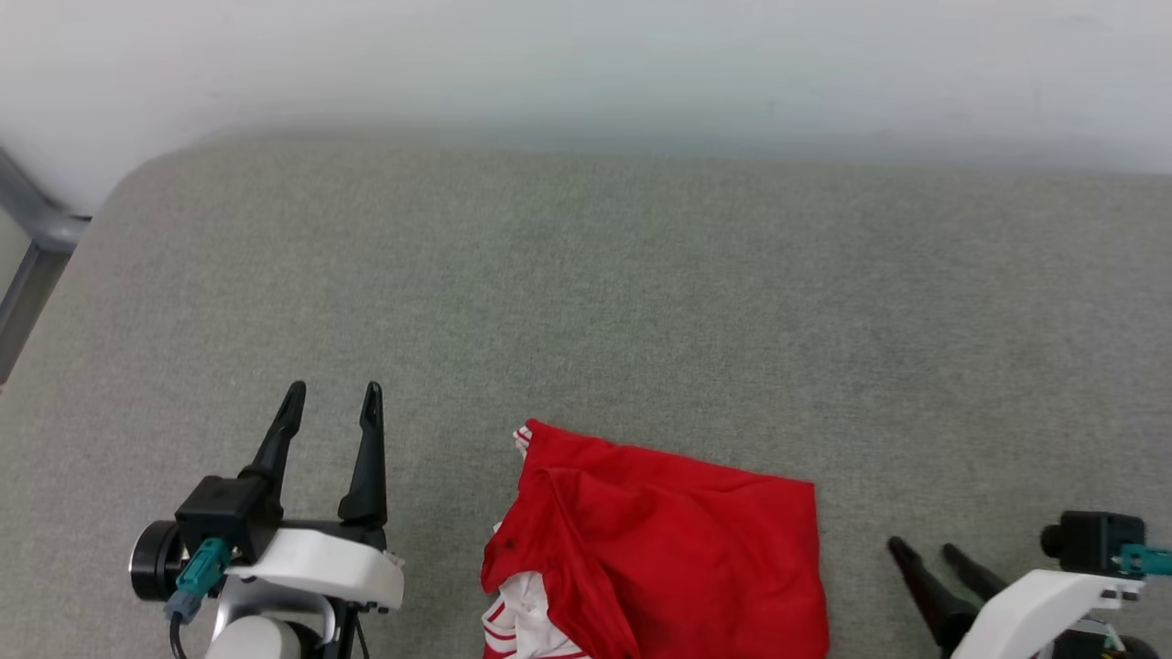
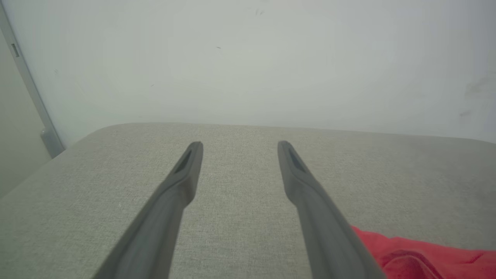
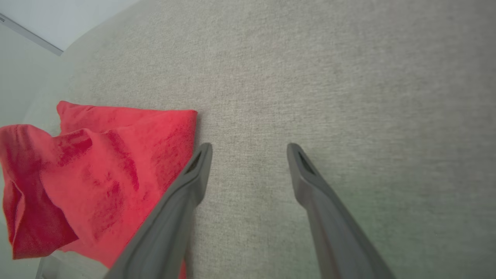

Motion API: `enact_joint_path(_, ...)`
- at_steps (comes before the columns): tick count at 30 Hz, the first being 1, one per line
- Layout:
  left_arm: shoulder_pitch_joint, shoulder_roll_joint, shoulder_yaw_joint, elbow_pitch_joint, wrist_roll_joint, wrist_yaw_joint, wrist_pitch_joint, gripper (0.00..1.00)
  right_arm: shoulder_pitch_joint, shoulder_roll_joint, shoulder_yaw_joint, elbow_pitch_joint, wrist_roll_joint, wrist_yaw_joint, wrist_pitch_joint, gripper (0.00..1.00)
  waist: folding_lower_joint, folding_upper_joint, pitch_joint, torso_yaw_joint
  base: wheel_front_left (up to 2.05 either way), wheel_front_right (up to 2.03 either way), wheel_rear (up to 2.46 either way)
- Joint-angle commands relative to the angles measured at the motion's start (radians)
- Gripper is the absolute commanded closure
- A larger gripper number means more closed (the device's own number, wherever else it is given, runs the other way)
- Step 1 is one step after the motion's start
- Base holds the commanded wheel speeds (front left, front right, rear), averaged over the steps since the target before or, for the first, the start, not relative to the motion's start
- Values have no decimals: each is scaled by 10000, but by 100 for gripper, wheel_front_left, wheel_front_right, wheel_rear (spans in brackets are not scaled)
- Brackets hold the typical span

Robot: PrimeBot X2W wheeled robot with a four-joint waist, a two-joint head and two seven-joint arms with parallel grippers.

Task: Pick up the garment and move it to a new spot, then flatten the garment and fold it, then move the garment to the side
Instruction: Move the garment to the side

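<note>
The garment [image 1: 659, 549] is a red shirt with a white, red-striped sleeve showing at its lower left, lying crumpled at the near edge of the grey surface. My left gripper [image 1: 331, 395] stands open to its left, apart from it, with nothing between the fingers. My right gripper [image 1: 923, 547] is open to the garment's right, also apart. In the left wrist view the open left gripper [image 2: 239, 145] hovers over bare fabric with the garment [image 2: 426, 255] at the lower right. In the right wrist view the right gripper [image 3: 248, 146] is open beside the garment [image 3: 100, 162].
The grey fabric surface [image 1: 586, 302] stretches wide behind and around the garment, with a rounded far-left corner. A pale wall [image 1: 586, 64] runs along its back edge. A grey metal frame [image 1: 37, 238] stands past the left corner.
</note>
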Motion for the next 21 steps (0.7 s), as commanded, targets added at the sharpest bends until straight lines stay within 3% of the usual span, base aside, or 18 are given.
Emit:
enact_joint_path(1,-201,-92,34,-37,86,-52,-22,0,-207,-57,206,100,353,-3,217,0,-1,-1,367,257,0,0,0)
enact_joint_path(9,-609,-390,247,16,325,-343,-20,0,-667,-246,1719,769,1859,-6,1536,0,-1,-1,1091,645,0,0,0)
enact_joint_path(15,-805,-558,463,69,469,-514,-22,0,-776,-184,2059,1634,2187,-28,2492,0,-1,-1,1369,750,0,0,0)
enact_joint_path(16,-826,-593,497,79,506,-530,-22,0,-813,-146,2080,1738,2207,-31,2573,55,-1,-1,1394,748,0,0,0)
enact_joint_path(17,-834,-621,536,94,540,-561,-22,0,-866,-123,2110,1781,2214,-39,2593,97,-1,-1,1407,741,0,0,0)
enact_joint_path(21,-813,-701,651,169,634,-631,-22,0,-1147,-211,2253,1623,2145,-17,2428,100,-1,-1,1349,663,0,0,0)
